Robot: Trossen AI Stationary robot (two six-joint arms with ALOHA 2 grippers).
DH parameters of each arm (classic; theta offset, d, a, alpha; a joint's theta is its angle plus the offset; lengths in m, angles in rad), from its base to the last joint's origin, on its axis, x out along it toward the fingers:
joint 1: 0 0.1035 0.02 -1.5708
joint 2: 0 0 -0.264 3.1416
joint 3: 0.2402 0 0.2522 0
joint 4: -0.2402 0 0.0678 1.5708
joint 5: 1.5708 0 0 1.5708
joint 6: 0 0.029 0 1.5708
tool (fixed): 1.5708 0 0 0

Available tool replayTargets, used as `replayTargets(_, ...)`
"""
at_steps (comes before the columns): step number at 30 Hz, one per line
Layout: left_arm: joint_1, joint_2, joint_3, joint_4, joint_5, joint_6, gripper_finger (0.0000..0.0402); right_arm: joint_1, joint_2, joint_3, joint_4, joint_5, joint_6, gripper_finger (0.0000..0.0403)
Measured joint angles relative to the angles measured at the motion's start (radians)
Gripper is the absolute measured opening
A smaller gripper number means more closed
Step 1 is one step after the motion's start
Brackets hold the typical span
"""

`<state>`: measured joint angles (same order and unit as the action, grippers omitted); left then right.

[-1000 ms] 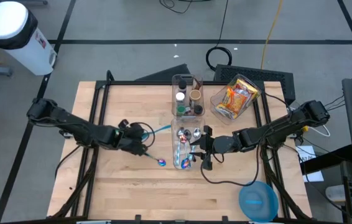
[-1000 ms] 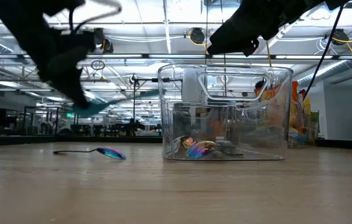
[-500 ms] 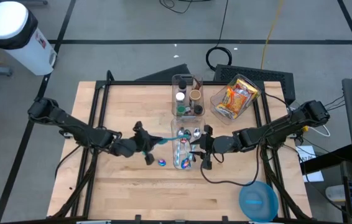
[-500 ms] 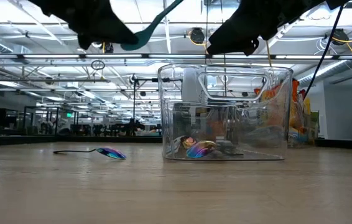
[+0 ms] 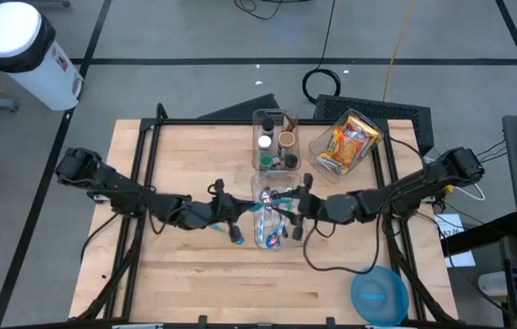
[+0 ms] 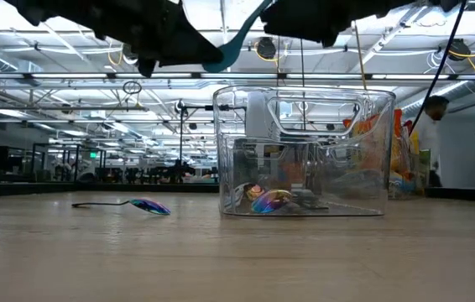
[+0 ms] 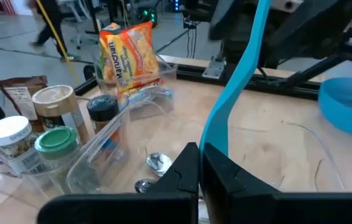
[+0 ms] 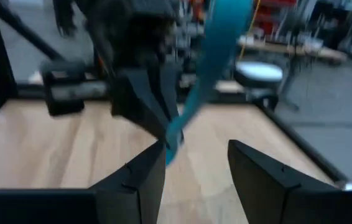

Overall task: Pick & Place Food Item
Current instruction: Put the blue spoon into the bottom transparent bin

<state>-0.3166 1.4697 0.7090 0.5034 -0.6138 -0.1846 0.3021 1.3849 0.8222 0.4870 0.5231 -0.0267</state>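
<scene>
- My left gripper [image 5: 231,216] sat pressed together on a teal utensil [image 5: 257,206], pinching its wide head end near the middle of the tabletop [image 5: 185,274], raised above the surface.
- In the left wrist view the teal utensil [image 7: 235,87] stood up from between the two dark fingers [image 7: 185,174], which were closed tight on it.
- My right gripper [image 5: 293,212] hung facing the left one from the other side, fingers spread partway, gripping nothing I could see; the teal utensil [image 8: 204,68] showed just ahead of its fingers [image 8: 135,177], not between them.
- Both grippers were over the clear bin [image 5: 270,217] at mid-tabletop, which held shiny spoons; in the low view the clear bin [image 6: 303,151] sat flat on the wood with both arms above its rim.
- An iridescent spoon [image 6: 133,205] lay flat on the tabletop beside the clear bin, on the left arm's side, apart from it.
- A second clear bin [image 5: 275,142] toward the far edge held jars and small containers.
- A tilted clear tub [image 5: 342,143] with an orange snack packet [image 5: 347,140] sat near the far right corner.
- A blue bowl [image 5: 379,294] rested near the near right corner.
- A person [image 6: 431,138] stood in the room beyond.
</scene>
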Motion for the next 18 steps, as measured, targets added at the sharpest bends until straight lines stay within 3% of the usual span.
replayTargets(10,0.006,-0.001,0.0,0.002,0.007,-0.005,0.0003,0.007,0.0,-0.171,0.519,-0.114,-0.074,0.0164)
replayTargets(18,0.007,-0.001,0.0,0.003,0.008,-0.012,0.0003,0.007,0.0,-0.218,0.66,-0.132,-0.048,0.0145)
